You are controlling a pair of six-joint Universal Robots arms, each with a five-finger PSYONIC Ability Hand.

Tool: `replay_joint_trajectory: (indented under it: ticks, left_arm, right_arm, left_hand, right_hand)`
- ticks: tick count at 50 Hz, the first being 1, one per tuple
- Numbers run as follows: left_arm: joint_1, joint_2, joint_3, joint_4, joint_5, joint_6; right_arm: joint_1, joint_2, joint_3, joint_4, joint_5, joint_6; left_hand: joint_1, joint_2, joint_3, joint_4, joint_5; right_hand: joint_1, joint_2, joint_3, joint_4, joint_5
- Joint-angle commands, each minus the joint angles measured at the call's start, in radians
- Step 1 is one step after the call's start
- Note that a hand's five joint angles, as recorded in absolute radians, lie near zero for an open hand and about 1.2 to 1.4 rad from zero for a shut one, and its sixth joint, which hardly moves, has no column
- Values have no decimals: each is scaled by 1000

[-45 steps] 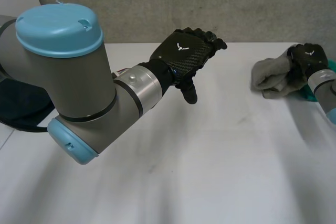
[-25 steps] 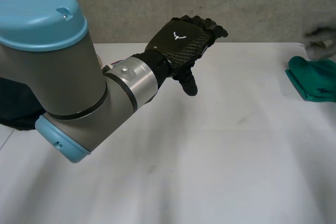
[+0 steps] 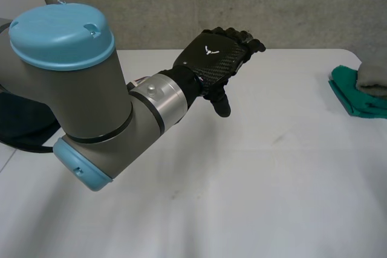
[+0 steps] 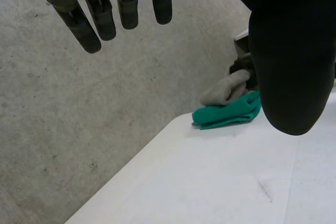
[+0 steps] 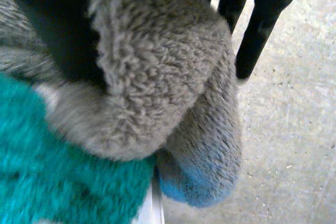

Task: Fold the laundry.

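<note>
A folded grey fleecy cloth (image 5: 157, 77) is pinched between the thumb and fingers of my right hand (image 5: 47, 19). It rests on a folded green cloth (image 5: 52, 177). From the head camera, the grey cloth (image 3: 375, 77) lies on the green cloth (image 3: 354, 98) at the table's far right edge. My left hand (image 3: 217, 58) hovers open over the table's far middle, fingers (image 4: 94, 14) straight and holding nothing. In the left wrist view, the grey cloth (image 4: 223, 90), the green cloth (image 4: 226, 116) and my right hand (image 4: 242, 66) lie far beyond the thumb.
The white table (image 3: 254, 179) spreads bare across the middle and front. A grey floor (image 3: 181, 4) runs behind its far edge. My left arm's big joint (image 3: 72, 89) fills the near left.
My right hand has carried the grey cloth to the right, off the bare table and onto the green cloth at the edge. My left hand has barely moved.
</note>
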Motion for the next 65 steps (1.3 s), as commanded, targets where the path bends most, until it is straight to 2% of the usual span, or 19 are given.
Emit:
replay_joint_trajectory:
  ticks: [1,9,17,24,29,33,36,40,43,46,55,59,60,61,63,65]
  left_arm:
    - [-1,0,-4,0,0,0]
    - [-1,-1,-4,0,0,0]
    - [1,-1,-5,1,0,0]
    - [4,2,-10,0,0,-2]
    - [5,2,-10,1,2,0]
    - [9,-3,-9,1,6,-2]
    - [10,-4,-10,1,6,-2]
    - [10,-6,-10,3,6,-2]
    - [12,-6,-12,3,6,-2]
    - [13,-4,-13,3,6,-2]
    - [6,-21,-7,21,5,-2]
    - [1,-24,-12,20,2,-2]
    - [1,-24,-12,20,3,-2]
    - [2,-24,-13,21,5,-2]
    - [4,-24,-12,21,3,-2]
    - [4,-23,-9,21,2,-2]
  right_arm:
    - [2,-31,17,12,-2,4]
    - [8,-71,79,-6,-5,-27]
    - [51,-137,155,-14,-52,-72]
    - [68,-94,115,9,-61,-226]
    - [77,-72,95,35,-49,-273]
    - [86,-87,106,14,-43,-306]
    - [91,-142,143,-34,-51,-312]
    - [82,-216,215,-156,-81,-223]
    - [45,-259,308,-323,-149,2]
    - [5,-244,345,-449,-202,146]
    - [-58,-140,309,-378,-357,109]
    - [-62,-123,284,-338,-370,95]
    - [-62,-124,283,-327,-370,96]
    - [-61,-130,284,-307,-367,96]
    - [-61,-141,289,-289,-354,99]
    - [-61,-167,299,-264,-318,102]
  left_hand:
    - [-33,-30,-32,-26,-45]
    - [-33,-30,-32,-26,-45]
    - [-33,-30,-32,-26,-45]
    - [-33,-30,-32,-26,-45]
    - [-33,-30,-32,-26,-45]
    - [-33,-30,-32,-26,-45]
    - [-33,-30,-32,-26,-45]
    - [-33,-30,-32,-26,-45]
    - [-33,-30,-32,-26,-45]
    - [-33,-30,-32,-26,-45]
    - [-33,-30,-32,-26,-45]
    - [-33,-30,-32,-26,-45]
    - [-33,-30,-32,-26,-45]
    - [-33,-30,-32,-26,-45]
    - [-33,-30,-32,-26,-45]
    - [-33,-30,-32,-26,-45]
  right_hand:
    - [-336,-363,-388,-424,-388]
    - [-336,-363,-388,-424,-388]
    - [-336,-363,-388,-424,-388]
    - [-295,-322,-347,-383,-347]
    - [27,0,-25,-60,-24]
    - [884,856,831,796,832]
    - [886,858,834,798,834]
    - [886,858,834,798,834]
    - [886,858,834,798,834]
    - [886,858,834,798,834]
    - [886,858,834,798,834]
    - [883,855,830,795,831]
    - [662,634,609,574,610]
    - [197,170,145,109,146]
    - [-298,-326,-350,-386,-350]
    - [-336,-363,-388,-424,-388]
